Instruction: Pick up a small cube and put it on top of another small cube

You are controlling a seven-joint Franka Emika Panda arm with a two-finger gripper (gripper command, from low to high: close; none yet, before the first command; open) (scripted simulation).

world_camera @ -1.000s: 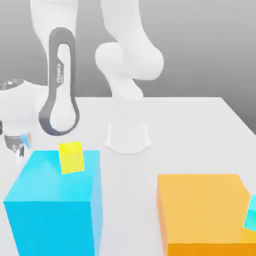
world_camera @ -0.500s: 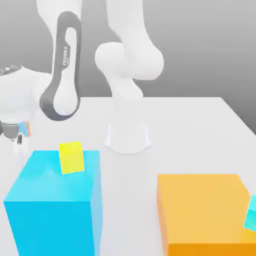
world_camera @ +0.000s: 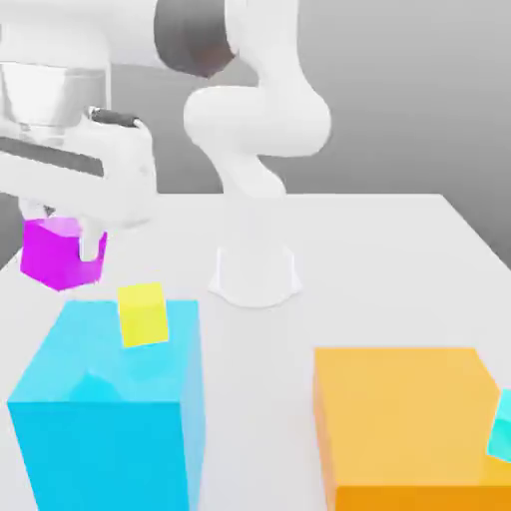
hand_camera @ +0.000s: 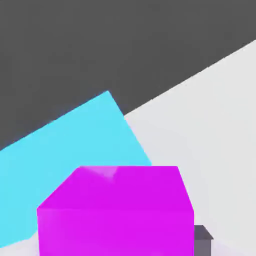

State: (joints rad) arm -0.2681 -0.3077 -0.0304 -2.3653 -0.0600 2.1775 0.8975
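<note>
two pale fingers of the gripper (world_camera: 66, 235) are clenched on the small magenta-purple cube (world_camera: 60, 255), gripping it by opposite sides, up in the air at the exterior view's left. the cube is plain and smooth, flat-faced with crisp edges, and sits a little tilted in the grasp. the arm (world_camera: 257, 120) is glossy white with rounded, shell-like links and a dark grey band near the wrist.

near the held cube, lower in the exterior view, stands the big blue block (world_camera: 110, 359), a smooth box with a faint darker patch on its flat top. the small yellow cube (world_camera: 143, 314) rests on that top, turned slightly askew. the big orange block (world_camera: 409, 414), broad and matte-looking, is well apart at the exterior view's right, with the small cyan cube (world_camera: 502, 427) at its right edge. the table (world_camera: 339, 259) is pale and untextured.
</note>
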